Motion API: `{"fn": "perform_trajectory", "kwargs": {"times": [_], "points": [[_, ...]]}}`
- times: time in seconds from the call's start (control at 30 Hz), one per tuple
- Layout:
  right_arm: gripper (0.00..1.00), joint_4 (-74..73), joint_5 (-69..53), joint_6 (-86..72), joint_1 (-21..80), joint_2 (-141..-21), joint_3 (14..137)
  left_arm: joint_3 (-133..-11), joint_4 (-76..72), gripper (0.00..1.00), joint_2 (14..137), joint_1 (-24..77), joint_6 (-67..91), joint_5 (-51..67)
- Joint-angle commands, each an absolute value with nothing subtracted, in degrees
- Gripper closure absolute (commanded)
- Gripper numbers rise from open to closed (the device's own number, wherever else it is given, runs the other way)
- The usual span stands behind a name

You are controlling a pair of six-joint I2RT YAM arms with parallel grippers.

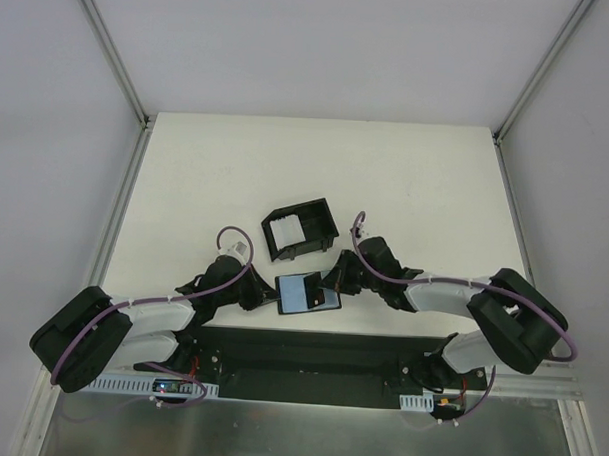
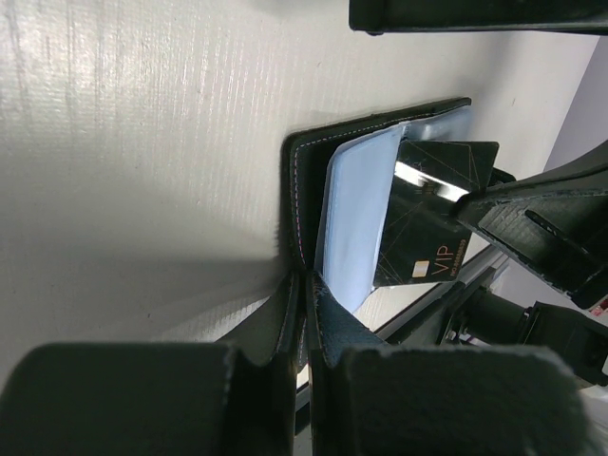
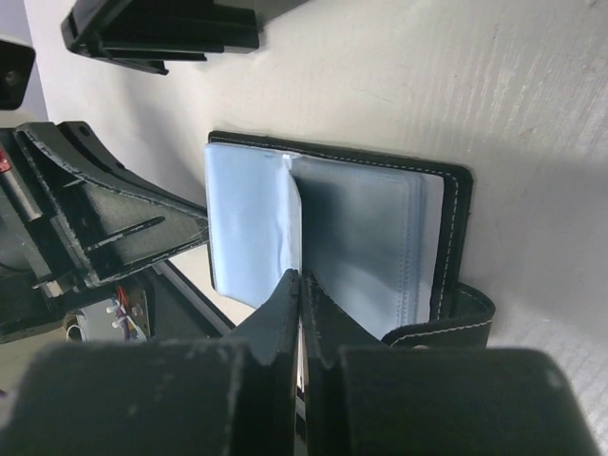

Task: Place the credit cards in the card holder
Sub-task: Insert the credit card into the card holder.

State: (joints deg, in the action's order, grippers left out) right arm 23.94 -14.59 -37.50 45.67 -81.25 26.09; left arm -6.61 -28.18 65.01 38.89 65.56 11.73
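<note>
Left gripper point(image 2: 302, 285) clamps shut on the cover edge of the small flat black folding card holder point(image 1: 307, 291); right gripper point(image 3: 300, 283) pinches a black card at its clear bluish sleeve point(image 3: 252, 223); next, one arm must probably let go; beyond, pale rectangular credit cards point(image 1: 284, 230) lie inside the black walled box point(image 1: 295, 209), whose walls may hinder grasping.

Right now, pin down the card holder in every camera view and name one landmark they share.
Top external: card holder lies open at picture centre, just below the black box.
Left wrist: card holder sits centre-right, its black cover edge to the left.
Right wrist: card holder fills the centre, spread open.
Shared landmark: its bluish-grey sleeves, visible in all three views.
</note>
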Motion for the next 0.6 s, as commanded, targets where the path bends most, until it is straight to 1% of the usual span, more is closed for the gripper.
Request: {"fn": "perform_trajectory", "kwargs": {"times": [0.0, 0.23, 0.57], "points": [[1.00, 26.6, -14.3, -37.4, 45.9, -83.7, 26.8, -5.8, -24.4, 1.00, 65.7, 38.6, 64.9, 11.4], [1.00, 29.1, -14.9, -38.0, 45.9, -87.5, 26.5, -5.3, -24.3, 1.00, 64.8, 38.6, 65.0, 11.2], [1.00, 30.9, -14.9, -39.1, 46.0, -89.3, 25.8, -5.4, -24.4, 1.00, 65.1, 38.6, 65.0, 11.3]]}}
